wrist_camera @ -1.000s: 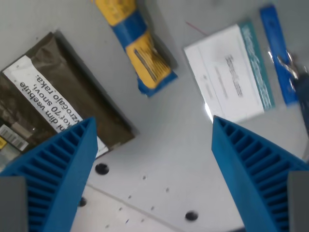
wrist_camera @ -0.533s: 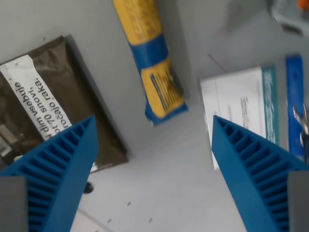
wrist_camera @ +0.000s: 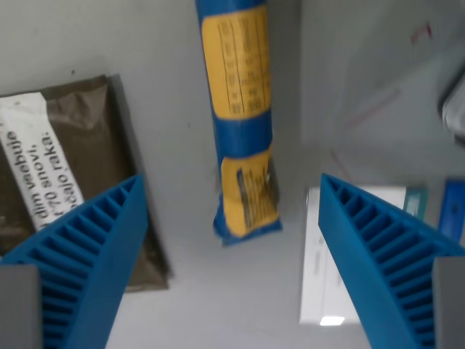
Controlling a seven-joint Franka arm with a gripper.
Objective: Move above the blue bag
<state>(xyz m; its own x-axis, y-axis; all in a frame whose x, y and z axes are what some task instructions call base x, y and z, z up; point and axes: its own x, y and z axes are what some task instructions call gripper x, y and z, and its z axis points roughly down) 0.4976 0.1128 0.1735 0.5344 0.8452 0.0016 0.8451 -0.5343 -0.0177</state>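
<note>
- Gripper (wrist_camera: 232,240) spread wide, holding nothing — it's lining up over the bag (wrist_camera: 238,116), not grabbing.
- Bag lies lengthwise between the fingers (wrist_camera: 80,269).

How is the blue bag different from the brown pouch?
The blue bag is long, narrow, blue with yellow panels; the brown pouch is wide, dark, with a white label. The bag shows between the open gripper fingers; the pouch is partly hidden behind one finger. Both lie flat on the table.
</note>
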